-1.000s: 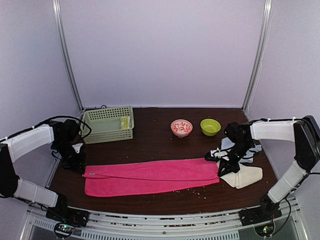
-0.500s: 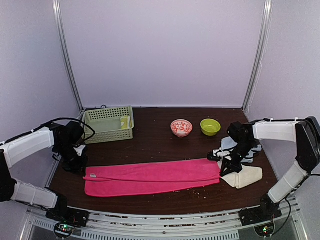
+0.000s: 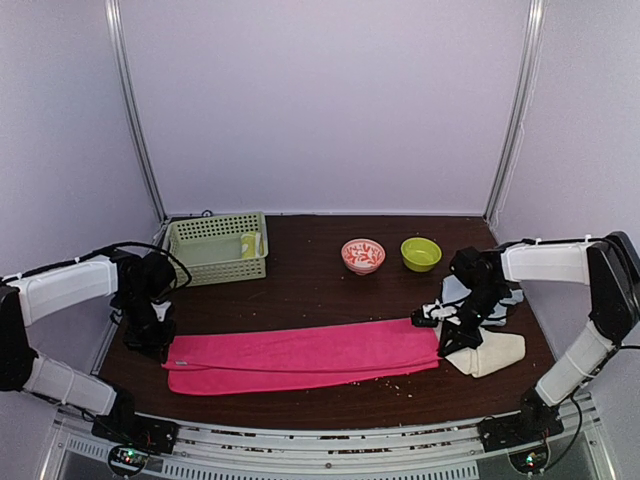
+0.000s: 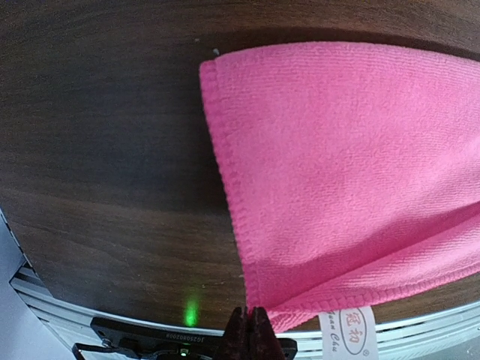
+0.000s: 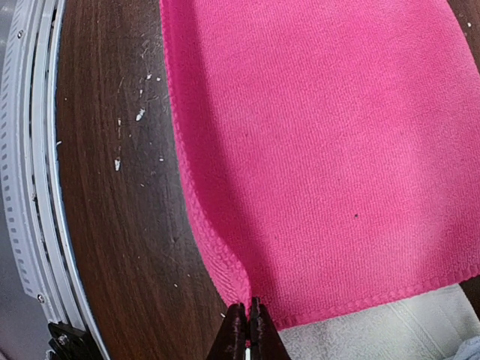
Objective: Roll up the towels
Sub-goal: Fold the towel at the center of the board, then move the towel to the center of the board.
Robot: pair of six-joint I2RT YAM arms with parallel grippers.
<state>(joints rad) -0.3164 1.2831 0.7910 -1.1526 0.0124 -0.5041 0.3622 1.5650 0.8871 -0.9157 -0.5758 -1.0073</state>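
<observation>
The left claw (image 3: 150, 338) is squeezed tight. It seems to nip the near left corner of the pink towel (image 3: 300, 355), but its tips sit at the very bottom of the left wrist view, so this is hard to be sure of. The right claw (image 3: 447, 340) is squeezed tight on the right end of the same towel, where the edge puckers up.

The pink towel lies long and flat across the near part of the table (image 3: 330, 290). Its near edge runs close to the metal rail (image 3: 330, 445). Bare brown wood lies between its far edge and the red and white bowl (image 3: 362, 255) and the green bowl (image 3: 420, 253). The green basket (image 3: 215, 228) stands at the far left with the yellow towel (image 3: 249, 245) inside.

The cream towel (image 3: 495, 352) touches the pink towel's right end. The light blue towel (image 3: 508, 296) lies just behind it.

Only the left wrist view shows a small white tag (image 4: 346, 330) with red signs, too small to read. The right wrist view and the top view show pale crumbs (image 5: 139, 112) on the wood.
</observation>
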